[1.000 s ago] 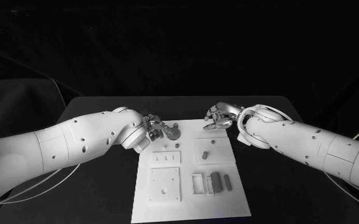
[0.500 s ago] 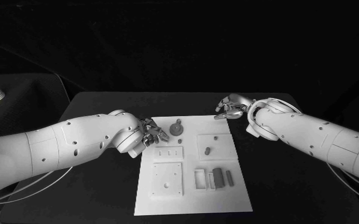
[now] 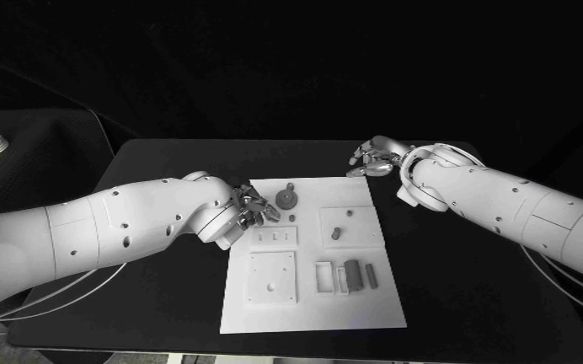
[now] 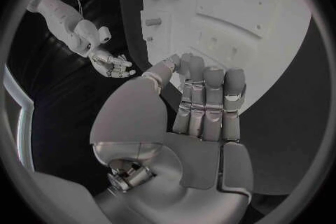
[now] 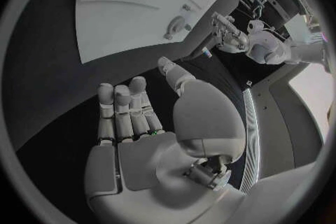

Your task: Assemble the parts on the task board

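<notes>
Both wrist views show hands, left [image 4: 203, 106] pinching a small piece over the board's [image 3: 310, 313] left edge, right [image 5: 133, 117] empty beyond its far right corner.

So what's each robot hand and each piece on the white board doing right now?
Left hand: nearly closed, holding a small piece, at the board's edge.
Right hand: open, holding nothing, over the black table.
Task board: lying flat on the table.
Round part: on the board, near the left hand.
Peg: on its square plate.
Dark bars: lying side by side on the board.
</notes>
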Motion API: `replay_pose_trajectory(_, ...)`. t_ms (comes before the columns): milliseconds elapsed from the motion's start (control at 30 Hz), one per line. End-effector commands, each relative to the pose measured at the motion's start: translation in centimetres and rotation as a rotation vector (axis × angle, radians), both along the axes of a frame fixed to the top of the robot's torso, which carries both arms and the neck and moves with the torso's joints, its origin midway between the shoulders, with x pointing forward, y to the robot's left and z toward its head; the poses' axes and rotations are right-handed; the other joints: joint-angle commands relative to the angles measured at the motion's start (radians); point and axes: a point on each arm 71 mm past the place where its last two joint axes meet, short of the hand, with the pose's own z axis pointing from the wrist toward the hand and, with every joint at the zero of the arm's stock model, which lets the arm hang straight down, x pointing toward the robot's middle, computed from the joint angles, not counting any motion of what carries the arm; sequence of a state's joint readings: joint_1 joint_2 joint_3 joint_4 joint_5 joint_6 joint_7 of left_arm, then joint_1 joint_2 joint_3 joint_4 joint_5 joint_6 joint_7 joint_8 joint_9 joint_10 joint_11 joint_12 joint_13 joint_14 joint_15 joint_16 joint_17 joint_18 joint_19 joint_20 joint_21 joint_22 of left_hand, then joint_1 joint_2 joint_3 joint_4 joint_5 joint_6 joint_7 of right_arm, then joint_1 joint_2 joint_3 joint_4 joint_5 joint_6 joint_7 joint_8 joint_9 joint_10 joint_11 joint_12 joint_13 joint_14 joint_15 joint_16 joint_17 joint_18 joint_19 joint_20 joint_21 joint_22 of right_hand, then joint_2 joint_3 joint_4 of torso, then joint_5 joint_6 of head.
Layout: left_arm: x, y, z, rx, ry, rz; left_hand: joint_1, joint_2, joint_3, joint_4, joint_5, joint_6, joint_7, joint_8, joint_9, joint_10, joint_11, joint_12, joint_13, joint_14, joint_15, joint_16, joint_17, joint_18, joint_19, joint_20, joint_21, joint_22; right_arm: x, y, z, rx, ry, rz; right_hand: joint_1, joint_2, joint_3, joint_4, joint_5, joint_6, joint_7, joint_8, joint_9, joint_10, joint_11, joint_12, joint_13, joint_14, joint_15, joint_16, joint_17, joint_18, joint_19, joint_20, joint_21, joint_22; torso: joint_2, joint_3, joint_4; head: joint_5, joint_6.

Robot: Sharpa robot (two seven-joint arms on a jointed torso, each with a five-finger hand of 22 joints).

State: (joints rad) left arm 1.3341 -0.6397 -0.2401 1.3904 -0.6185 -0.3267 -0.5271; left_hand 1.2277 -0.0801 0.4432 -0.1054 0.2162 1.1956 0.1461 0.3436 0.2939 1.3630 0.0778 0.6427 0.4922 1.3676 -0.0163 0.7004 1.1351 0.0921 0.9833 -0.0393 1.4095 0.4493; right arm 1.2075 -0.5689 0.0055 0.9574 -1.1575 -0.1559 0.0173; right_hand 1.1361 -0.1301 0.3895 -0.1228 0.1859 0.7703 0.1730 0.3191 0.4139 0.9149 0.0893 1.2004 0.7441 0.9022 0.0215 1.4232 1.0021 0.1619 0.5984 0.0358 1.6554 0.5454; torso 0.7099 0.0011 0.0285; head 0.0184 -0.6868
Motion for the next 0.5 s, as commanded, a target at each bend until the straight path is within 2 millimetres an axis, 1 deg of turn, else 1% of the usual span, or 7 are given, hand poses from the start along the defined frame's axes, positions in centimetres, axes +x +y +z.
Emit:
replay_pose_trajectory(33,0.1,-0.2,0.0,0.014,-0.014,0.012,0.017,0.032,0.051,-0.015,0.008,0.09,-0.06,0.06,0.355,0.076,-0.064,0.006,0.002,0.02,-0.01,0.008,0.003,0.063,0.011,0.0,0.007,0.002,0.0,0.1,0.0,0.008,0.001,0.011,0.009,0.0,0.004,-0.001,0.005,0.006,-0.004,0.006,0.001,-0.006,0.0,-0.004,-0.002,-0.009,0.001,-0.003,-0.002,0.0,-0.006,-0.001,0.015,-0.001,0.002,0.0007,0.0015,0.001,-0.005)
replay_pose_trajectory(67,0.1,-0.3,-0.1,0.018,-0.018,0.009,0.017,0.032,0.051,-0.015,0.008,0.091,-0.061,0.06,0.355,0.076,-0.064,0.006,0.002,0.021,-0.01,0.008,0.003,0.063,0.011,0.0,0.007,0.002,0.0,0.1,0.0,0.008,0.001,0.011,0.009,0.0,0.005,-0.001,0.005,0.006,-0.004,0.006,0.001,-0.006,0.0,-0.004,-0.002,-0.009,0.001,-0.003,-0.002,0.0,-0.006,-0.001,0.015,-0.001,0.002,0.0007,0.0015,0.001,-0.005)
replay_pose_trajectory(100,0.1,-0.4,-0.2,0.019,-0.017,0.007,0.005,0.024,0.057,-0.014,0.008,0.098,-0.063,0.061,0.356,0.083,-0.067,0.01,0.004,0.026,-0.013,0.014,0.007,0.063,0.016,-0.002,0.013,0.004,0.0,0.1,0.0,0.008,0.002,0.012,0.009,0.0,0.005,-0.001,0.005,0.006,-0.004,0.006,0.001,-0.006,0.0,-0.004,-0.002,-0.009,0.001,-0.003,-0.002,0.0,-0.006,-0.001,0.015,-0.001,0.002,0.0007,0.0011,0.003,-0.007)
replay_pose_trajectory(167,0.1,-0.5,-0.3,0.021,-0.016,0.006,-0.003,0.019,0.06,-0.012,0.007,0.104,-0.064,0.062,0.356,0.088,-0.069,0.013,0.006,0.03,-0.014,0.019,0.011,0.064,0.02,-0.003,0.018,0.006,0.0,0.2,0.0,0.008,0.002,0.013,0.009,0.0,0.005,-0.001,0.005,0.006,-0.004,0.006,0.001,-0.006,0.0,-0.004,-0.002,-0.009,0.001,-0.003,-0.002,0.0,-0.006,-0.001,0.015,-0.001,0.003,0.0001,0.0004,0.003,-0.008)
replay_pose_trajectory(367,0.3,-1.0,-1.0,0.044,-0.019,-0.012,-0.018,0.012,0.067,-0.011,0.006,0.117,-0.068,0.065,0.358,0.098,-0.073,0.019,0.01,0.038,-0.018,0.03,0.018,0.066,0.029,-0.006,0.027,0.01,0.0,0.3,0.0,0.008,0.006,0.017,0.01,0.0,0.005,-0.001,0.006,0.006,-0.004,0.006,0.001,-0.006,0.0,-0.004,-0.002,-0.009,0.001,-0.003,-0.002,0.0,-0.006,-0.001,0.015,-0.001,0.004,-0.0005,-0.0021,0.003,-0.017)
replay_pose_trajectory(500,0.3,-1.1,-1.3,0.065,-0.03,-0.028,-0.027,0.009,0.07,-0.01,0.006,0.124,-0.071,0.067,0.359,0.104,-0.075,0.024,0.013,0.043,-0.021,0.037,0.022,0.067,0.034,-0.007,0.033,0.013,0.0,0.3,0.0,0.008,0.009,0.018,0.01,0.001,0.006,-0.001,0.006,0.006,-0.004,0.006,0.001,-0.006,0.0,-0.004,-0.002,-0.009,0.001,-0.003,-0.002,0.0,-0.006,-0.001,0.015,-0.001,0.004,-0.0002,-0.0013,0.002,-0.024)
